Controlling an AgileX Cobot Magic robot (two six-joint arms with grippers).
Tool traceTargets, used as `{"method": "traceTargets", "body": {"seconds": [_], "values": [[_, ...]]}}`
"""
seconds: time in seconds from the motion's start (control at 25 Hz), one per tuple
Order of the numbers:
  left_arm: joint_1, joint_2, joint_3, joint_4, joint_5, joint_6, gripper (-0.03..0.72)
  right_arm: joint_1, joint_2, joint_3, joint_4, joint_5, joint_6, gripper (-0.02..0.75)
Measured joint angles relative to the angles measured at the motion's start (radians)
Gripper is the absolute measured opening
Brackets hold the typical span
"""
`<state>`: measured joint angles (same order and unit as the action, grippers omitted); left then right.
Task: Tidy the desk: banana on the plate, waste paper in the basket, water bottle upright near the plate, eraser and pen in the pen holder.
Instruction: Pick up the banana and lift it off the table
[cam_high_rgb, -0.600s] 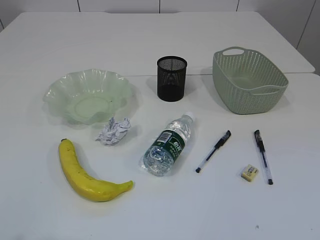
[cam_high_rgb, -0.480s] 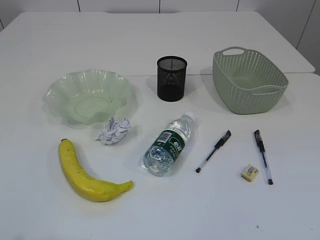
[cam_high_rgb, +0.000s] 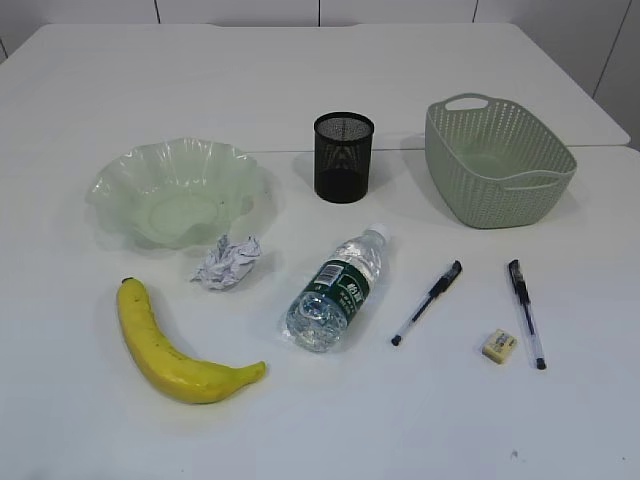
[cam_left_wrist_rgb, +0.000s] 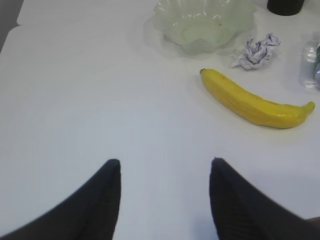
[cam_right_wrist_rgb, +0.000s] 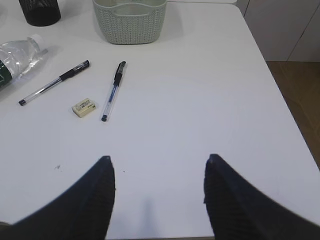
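In the exterior view nothing was tidied: the banana lay on the surface at seven o'clock of the plate, neither arm showing.

In the left wrist view the left gripper stood wide and empty, the banana at two o'clock; best straddle its thick middle.

In the right wrist view the right gripper gaped empty, the eraser at eleven o'clock.

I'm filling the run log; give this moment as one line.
phase: start | left gripper: open, empty | right gripper: open, empty | banana, bottle: untouched
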<state>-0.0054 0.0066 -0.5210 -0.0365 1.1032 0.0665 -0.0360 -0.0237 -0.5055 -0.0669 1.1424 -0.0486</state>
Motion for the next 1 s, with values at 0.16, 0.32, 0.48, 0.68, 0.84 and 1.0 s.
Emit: {"method": "traceTargets", "body": {"seconds": [0.16, 0.32, 0.48, 0.68, 0.84, 1.0], "values": [[0.0, 0.0, 0.0, 0.0, 0.0, 0.0, 0.403, 0.0, 0.0, 0.0, 0.0, 0.0, 0.0, 0.428], [0.0, 0.0, 0.0, 0.001, 0.0, 0.0, 0.403, 0.0, 0.0, 0.0, 0.0, 0.0, 0.0, 0.428], [0.0, 0.0, 0.0, 0.002, 0.0, 0.0, 0.403, 0.0, 0.0, 0.0, 0.0, 0.0, 0.0, 0.428], [0.0, 0.0, 0.0, 0.003, 0.0, 0.0, 0.403, 0.0, 0.0, 0.0, 0.0, 0.0, 0.0, 0.428], [0.0, 0.003, -0.033, 0.003, -0.007, 0.0, 0.403, 0.0, 0.0, 0.0, 0.0, 0.0, 0.0, 0.428], [0.0, 0.041, -0.074, 0.005, -0.007, 0.0, 0.403, 0.0, 0.0, 0.0, 0.0, 0.0, 0.0, 0.428]]}}
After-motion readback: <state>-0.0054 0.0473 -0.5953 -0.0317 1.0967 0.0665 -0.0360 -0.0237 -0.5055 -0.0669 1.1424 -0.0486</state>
